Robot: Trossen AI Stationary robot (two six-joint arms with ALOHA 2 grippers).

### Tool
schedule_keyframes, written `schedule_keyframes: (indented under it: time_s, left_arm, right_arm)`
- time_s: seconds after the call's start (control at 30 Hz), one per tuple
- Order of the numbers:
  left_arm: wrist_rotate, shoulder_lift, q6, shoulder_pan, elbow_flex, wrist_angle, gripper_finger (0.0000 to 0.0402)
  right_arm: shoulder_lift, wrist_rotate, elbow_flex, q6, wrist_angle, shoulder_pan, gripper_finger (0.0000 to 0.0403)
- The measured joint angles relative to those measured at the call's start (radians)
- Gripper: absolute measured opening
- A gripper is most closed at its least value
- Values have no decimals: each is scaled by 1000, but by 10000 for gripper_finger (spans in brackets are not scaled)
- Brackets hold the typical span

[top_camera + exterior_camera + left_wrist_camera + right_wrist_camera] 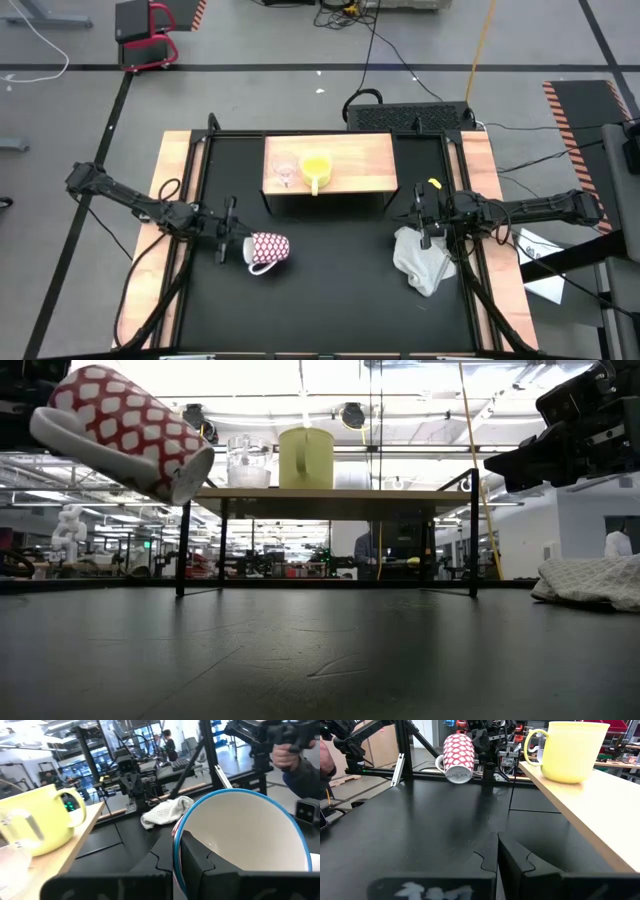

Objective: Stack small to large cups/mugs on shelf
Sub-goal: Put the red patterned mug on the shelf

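The white mug with a red pattern (268,248) hangs in my left gripper (232,243) above the black tabletop, left of and nearer than the shelf. In the low view the mug (125,430) is tilted, its base lower than its mouth. The light wooden shelf (330,165) stands at the table's far middle. The clear glass cup (284,170) and the yellow mug (316,167) stand upright on its top, side by side. My right gripper (497,855) is shut and empty, right of the shelf above the white cloth (425,258). My left gripper holds the patterned mug by its blue-edged rim (176,840), one finger inside the mouth (205,865) and one outside. The fingers come roughly level from the table's left. The mug is lifted clear of the table, lying sideways and tilted, its handle (60,430) at its near side.
The crumpled white cloth (590,580) lies on the table's right side under my right arm. Wooden side boards (170,200) flank the black tabletop. On the shelf top, bare wood (365,165) lies right of the yellow mug. A person's hand (287,752) shows beyond the table.
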Motion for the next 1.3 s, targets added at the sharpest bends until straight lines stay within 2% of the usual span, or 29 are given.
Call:
schedule_keyframes:
  time_s: [0.4,0.67,0.83,1.03,1.17,1.3]
  left_arm:
    - [-61,1,2,0,0,121,12]
    - [-76,2,-20,2,0,133,12]
    - [-82,19,-65,41,0,181,12]
    - [-71,112,-98,115,32,247,12]
    - [81,210,-25,142,89,238,12]
    - [50,312,10,184,185,255,12]
  right_arm:
    - [0,0,0,0,2,0,0]
    - [0,0,0,0,10,0,0]
    - [0,0,0,0,24,0,0]
    - [0,0,0,0,24,0,0]
    - [0,0,0,0,24,0,0]
    - [0,0,0,0,24,0,0]
